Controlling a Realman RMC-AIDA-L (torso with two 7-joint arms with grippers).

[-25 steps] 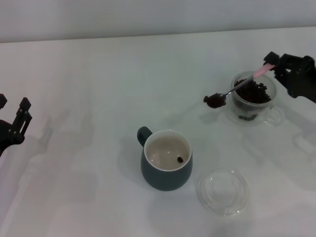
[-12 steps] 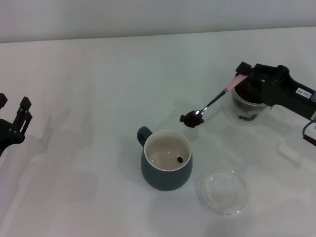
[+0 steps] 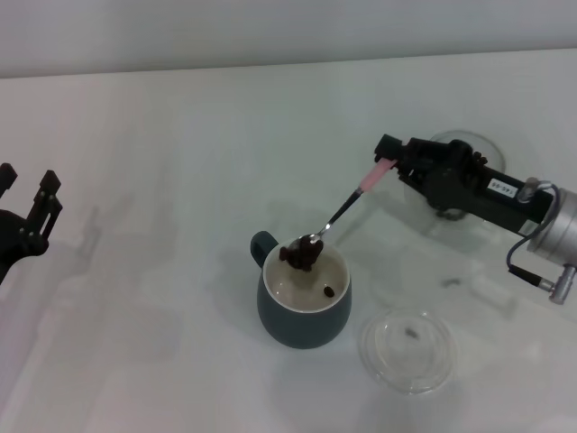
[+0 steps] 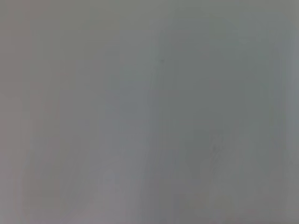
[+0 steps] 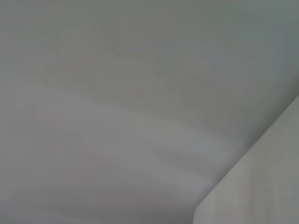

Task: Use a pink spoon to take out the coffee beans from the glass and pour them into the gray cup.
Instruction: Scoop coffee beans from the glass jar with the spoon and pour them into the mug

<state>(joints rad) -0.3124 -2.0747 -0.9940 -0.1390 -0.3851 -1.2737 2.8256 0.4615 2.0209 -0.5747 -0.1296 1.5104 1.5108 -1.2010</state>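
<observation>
Where white table (image 3: 162,343) meets wall, gray cup (image 3: 304,320), glass dish (image 3: 407,350)

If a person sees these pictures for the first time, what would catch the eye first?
Probably the pink spoon, held by the right gripper, with a heap of coffee beans in its bowl above the gray cup at the table's middle. One bean already lies inside the cup. The left gripper waits at the far left edge.

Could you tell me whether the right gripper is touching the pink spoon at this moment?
Touching: in the head view the right gripper is shut on the pink spoon by its handle end.
</observation>
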